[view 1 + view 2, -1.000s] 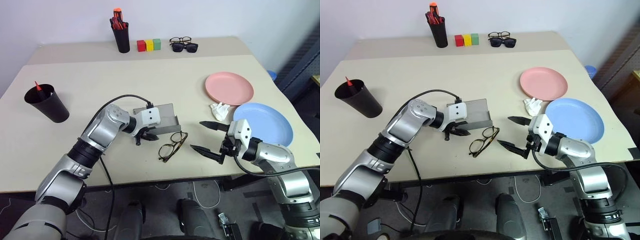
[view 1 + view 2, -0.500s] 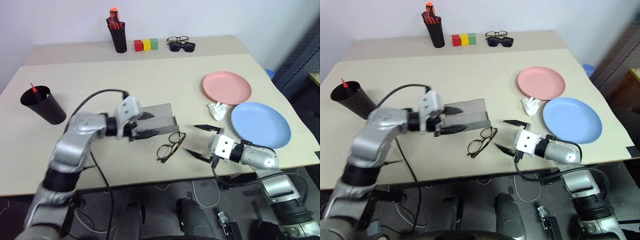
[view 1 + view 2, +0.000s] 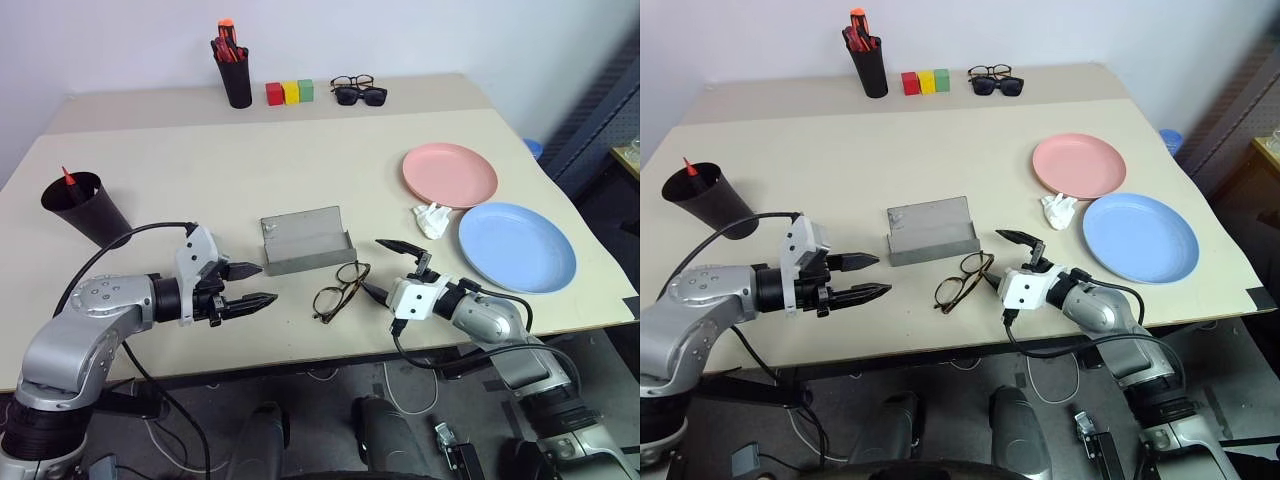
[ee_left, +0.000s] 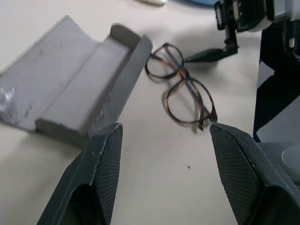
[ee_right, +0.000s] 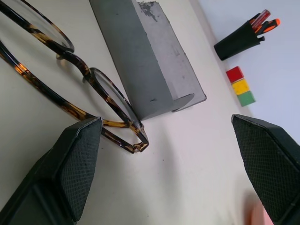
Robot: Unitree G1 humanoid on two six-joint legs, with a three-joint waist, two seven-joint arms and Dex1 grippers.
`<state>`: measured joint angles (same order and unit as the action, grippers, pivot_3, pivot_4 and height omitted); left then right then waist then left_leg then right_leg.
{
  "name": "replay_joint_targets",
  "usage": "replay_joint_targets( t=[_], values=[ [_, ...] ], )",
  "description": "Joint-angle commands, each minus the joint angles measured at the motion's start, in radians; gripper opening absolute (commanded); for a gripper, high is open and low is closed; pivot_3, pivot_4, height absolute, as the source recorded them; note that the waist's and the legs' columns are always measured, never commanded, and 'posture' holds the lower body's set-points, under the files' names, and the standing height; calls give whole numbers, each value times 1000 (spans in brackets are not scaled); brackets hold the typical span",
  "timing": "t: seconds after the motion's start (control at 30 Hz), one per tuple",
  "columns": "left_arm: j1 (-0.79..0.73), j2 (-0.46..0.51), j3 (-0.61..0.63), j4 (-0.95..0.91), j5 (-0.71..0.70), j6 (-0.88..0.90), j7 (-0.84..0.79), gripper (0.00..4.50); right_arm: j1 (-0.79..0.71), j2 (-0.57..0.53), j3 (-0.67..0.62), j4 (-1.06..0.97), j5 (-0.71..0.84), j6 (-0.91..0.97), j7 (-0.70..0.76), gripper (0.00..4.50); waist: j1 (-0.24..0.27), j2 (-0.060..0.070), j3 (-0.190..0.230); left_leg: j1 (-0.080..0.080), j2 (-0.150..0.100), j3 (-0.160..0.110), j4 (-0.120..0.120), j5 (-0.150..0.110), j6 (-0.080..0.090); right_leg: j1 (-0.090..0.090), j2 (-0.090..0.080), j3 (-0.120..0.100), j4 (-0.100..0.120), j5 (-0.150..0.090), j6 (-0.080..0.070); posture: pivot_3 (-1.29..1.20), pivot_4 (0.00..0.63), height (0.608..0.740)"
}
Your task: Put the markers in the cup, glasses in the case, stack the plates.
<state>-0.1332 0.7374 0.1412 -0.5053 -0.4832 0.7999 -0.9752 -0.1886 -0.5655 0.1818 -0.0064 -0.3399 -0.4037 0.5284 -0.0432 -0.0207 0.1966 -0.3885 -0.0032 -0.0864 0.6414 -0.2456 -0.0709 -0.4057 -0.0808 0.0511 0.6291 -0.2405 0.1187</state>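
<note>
Showing silver-grey jointed arms ending in white wrist blocks, the left gripper (image 3: 258, 285) and right gripper (image 3: 384, 269) wearing tapered black fingers; trailing black cables.

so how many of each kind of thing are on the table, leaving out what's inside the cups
plates: 2, pink and blue
pairs of glasses: 3, one by the case, two at the back
cups: 2, wide one and pen holder
blocks: 3, red, yellow, green
glasses case: 1
crumpled white thing: 1
total: 12
</note>
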Motion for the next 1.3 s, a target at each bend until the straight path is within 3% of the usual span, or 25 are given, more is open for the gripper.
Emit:
replay_joint_targets(
  t=[0.03,0.27,0.53,0.67,0.8,0.97,1.13,1.23,1.3],
  values=[
    [5,27,16,12,6,-52,8,2993,30,-12,9,-117,80,42,68,4500,1,0,0,0,0,0,0,0,0,0,0,0,0,0,0,0,150,740],
    [-3,43,-8,56,2,-92,14,2993,67,-27,19,-203,31,34,70,4500,1,0,0,0,0,0,1,0,0,0,0,0,0,0,0,0,150,740],
    [-13,40,-30,67,0,-109,26,2993,22,1,30,-144,-155,-26,-107,4500,1,0,0,-1,0,0,1,0,0,-1,0,0,-1,0,-1,0,150,740],
    [-6,42,-30,66,2,-117,34,2993,9,1,33,-126,-89,-1,-61,4500,0,0,0,-1,0,0,1,0,0,-1,0,0,-1,0,-1,0,150,740],
    [7,42,-29,60,0,-120,42,2993,47,43,-3,-192,138,206,60,4500,1,0,0,-1,0,0,1,0,0,0,0,0,-1,0,-1,0,150,740],
    [22,41,-36,59,-3,-126,49,2993,52,104,-141,-458,688,881,146,4500,2,0,0,-1,1,-1,1,0,0,0,0,0,0,0,-1,0,150,740],
    [13,42,-52,80,3,-131,44,2993,-21,103,-304,-570,1163,1402,36,4500,2,0,0,-1,1,-1,1,0,0,-1,0,0,0,-1,1,0,150,740],
    [6,43,-63,92,2,-131,36,2993,-69,90,-411,-507,1577,1593,-129,4500,2,1,0,-3,1,-1,1,0,1,-3,0,0,-1,0,0,0,150,740],
    [0,42,-70,97,0,-128,34,2993,-72,60,-424,-456,1774,1639,-254,4500,2,1,0,-4,2,-1,1,-1,2,-3,0,0,-3,1,-1,0,150,740]
  ],
)
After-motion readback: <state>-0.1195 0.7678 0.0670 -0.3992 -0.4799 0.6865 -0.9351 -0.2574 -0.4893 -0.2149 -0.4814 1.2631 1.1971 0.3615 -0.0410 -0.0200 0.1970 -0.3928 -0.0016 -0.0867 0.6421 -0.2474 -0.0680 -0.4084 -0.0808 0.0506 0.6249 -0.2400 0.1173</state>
